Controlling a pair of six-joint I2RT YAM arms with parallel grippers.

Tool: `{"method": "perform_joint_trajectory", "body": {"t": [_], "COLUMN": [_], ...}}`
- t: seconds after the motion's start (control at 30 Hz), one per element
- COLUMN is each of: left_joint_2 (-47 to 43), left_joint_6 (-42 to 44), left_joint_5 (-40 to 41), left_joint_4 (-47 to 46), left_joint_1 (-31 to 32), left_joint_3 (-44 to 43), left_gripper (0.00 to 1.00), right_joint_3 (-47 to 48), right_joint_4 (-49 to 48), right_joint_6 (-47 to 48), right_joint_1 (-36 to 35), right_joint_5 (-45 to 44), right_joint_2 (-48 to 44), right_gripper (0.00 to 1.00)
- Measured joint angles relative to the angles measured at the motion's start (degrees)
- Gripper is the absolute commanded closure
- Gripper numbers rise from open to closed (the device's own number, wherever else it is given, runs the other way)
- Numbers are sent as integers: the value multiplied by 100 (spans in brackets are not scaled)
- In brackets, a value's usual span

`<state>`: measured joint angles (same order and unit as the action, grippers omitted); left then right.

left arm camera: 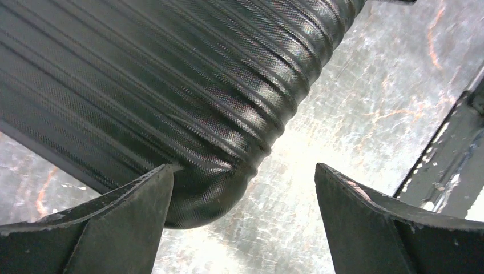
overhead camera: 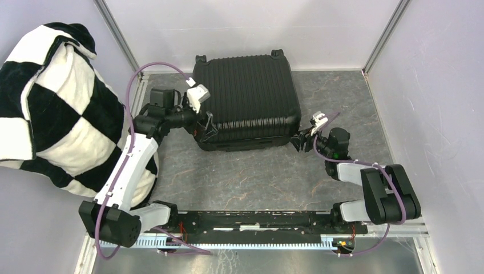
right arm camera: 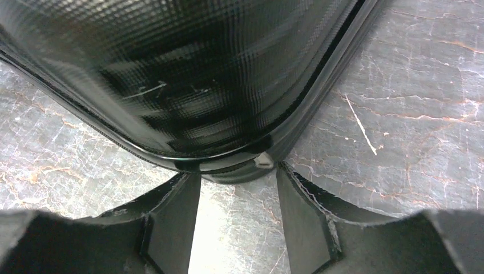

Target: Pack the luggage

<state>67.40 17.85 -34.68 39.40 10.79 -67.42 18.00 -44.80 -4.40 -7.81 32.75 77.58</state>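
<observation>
The luggage is a black ribbed hard-shell suitcase lying closed and flat at the back middle of the table. My left gripper is open at its near-left corner; in the left wrist view the rounded ribbed corner sits between the spread fingers, close to the left one. My right gripper is open at the near-right corner; in the right wrist view its fingertips flank the corner seam, and a small zipper pull shows by the right finger.
A black-and-white checkered blanket is heaped at the left, over the table's left edge. Grey walls and metal posts enclose the back and sides. A black rail runs along the near edge between the arm bases.
</observation>
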Motion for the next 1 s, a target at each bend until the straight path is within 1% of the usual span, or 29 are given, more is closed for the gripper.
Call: {"method": "perform_joint_trajectory", "body": {"t": [0.13,0.27,0.33,0.47,0.57,0.77,0.9,1.0], "left_joint_2": [118,516,807,1408,1825,2538,3075,3407], "left_joint_6": [332,785,1082,1635,1978,2549,2949,3300], "left_joint_5": [404,1021,1401,1974,2264,2719,2855,2964], "left_joint_4": [114,214,299,651,861,1005,885,667], "left_joint_1": [544,1270,1757,2675,3171,3849,4301,4601], "left_joint_3": [-210,-678,-988,-1727,-2264,-3067,-3484,-3515], "left_gripper": [0,0,0,0,0,0,0,0], "right_joint_3": [79,153,190,192,192,192,129,-7], "right_joint_4": [-153,-221,-267,-525,-728,-881,-1110,-1349], "right_joint_6": [-4,-17,-46,-168,-282,-444,-697,-896], "right_joint_1": [87,203,278,387,457,531,549,546], "right_joint_5": [229,442,573,739,866,1084,1102,1097], "right_joint_2": [264,483,584,691,776,848,901,911], "right_gripper": [50,59,66,84,92,100,100,100]}}
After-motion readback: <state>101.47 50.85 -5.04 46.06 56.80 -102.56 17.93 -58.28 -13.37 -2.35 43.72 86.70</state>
